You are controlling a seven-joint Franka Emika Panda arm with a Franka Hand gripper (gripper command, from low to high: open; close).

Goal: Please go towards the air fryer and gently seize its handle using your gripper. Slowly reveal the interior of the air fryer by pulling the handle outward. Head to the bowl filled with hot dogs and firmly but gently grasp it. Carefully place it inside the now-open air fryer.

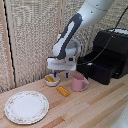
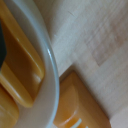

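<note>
I see the floral plate (image 1: 26,106) nearest, gripper (image 1: 59,75) low over the bowl (image 1: 52,80) with hot dogs (image 1: 50,78), fingers open, air fryer (image 1: 109,55) drawer open.

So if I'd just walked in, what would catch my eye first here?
Probably the big white robot arm bending down over a small bowl of yellow-orange hot dogs, its gripper hanging just above the bowl's rim. Next, the black air fryer at the exterior view's right, and the pink mug and large floral-rimmed plate on the wooden table.
</note>
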